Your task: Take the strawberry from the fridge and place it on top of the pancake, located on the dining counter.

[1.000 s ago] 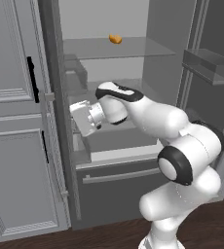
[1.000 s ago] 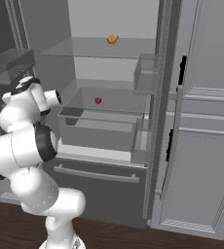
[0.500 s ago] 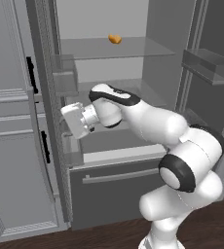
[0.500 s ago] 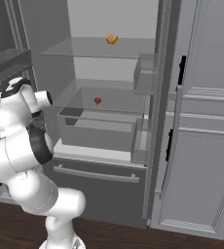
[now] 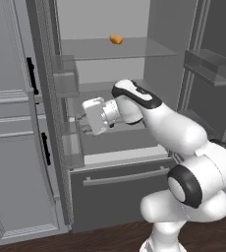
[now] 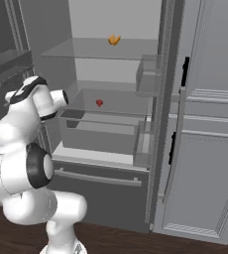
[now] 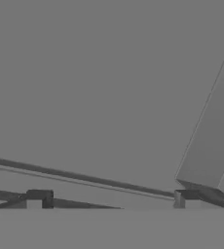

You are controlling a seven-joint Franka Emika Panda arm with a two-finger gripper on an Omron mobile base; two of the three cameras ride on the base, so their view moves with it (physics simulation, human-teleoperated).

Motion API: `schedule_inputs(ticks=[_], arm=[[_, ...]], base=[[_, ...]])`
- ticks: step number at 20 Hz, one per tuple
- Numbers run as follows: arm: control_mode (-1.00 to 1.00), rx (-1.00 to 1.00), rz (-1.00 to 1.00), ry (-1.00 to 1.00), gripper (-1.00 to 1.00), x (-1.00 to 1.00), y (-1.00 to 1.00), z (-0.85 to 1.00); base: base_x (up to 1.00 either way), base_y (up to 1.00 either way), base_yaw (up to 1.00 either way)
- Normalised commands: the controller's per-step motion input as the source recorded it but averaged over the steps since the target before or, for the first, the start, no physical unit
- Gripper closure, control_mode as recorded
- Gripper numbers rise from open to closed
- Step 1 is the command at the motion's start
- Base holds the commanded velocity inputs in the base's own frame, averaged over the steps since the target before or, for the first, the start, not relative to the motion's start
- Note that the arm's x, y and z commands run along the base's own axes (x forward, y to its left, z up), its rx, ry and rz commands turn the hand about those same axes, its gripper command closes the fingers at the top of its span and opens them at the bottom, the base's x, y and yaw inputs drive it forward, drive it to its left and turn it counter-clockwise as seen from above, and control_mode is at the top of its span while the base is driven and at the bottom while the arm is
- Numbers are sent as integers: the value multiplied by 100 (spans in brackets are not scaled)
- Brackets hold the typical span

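While both doors of the fridge (image 6: 155, 99) stand open, one strawberry (image 6: 99, 102) lies alone on the middle glass shelf (image 6: 116, 101), and one orange-brown lump (image 6: 114, 39) sits on the upper shelf (image 6: 86, 49). One arm reaches into the fridge's left side beside the door bins, its fingers (image 7: 39, 197) spread well apart, holding nothing, pointing at a plain grey surface well left of the berry.

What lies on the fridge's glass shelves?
On the top shelf sits an orange-brown lump. On the lower shelf sits the strawberry; the arm hides it in the left base view.
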Motion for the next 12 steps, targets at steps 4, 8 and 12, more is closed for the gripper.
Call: schedule_inputs(ticks=[4,8,12], arm=[[-100,-1,-4,-4,-100,-9,-71,0],[-100,-6,-9,-8,-100,-38,-59,0],[-100,-14,-13,-10,-100,-49,-53,0]], base=[[0,0,0],[0,0,0],[0,0,0]])
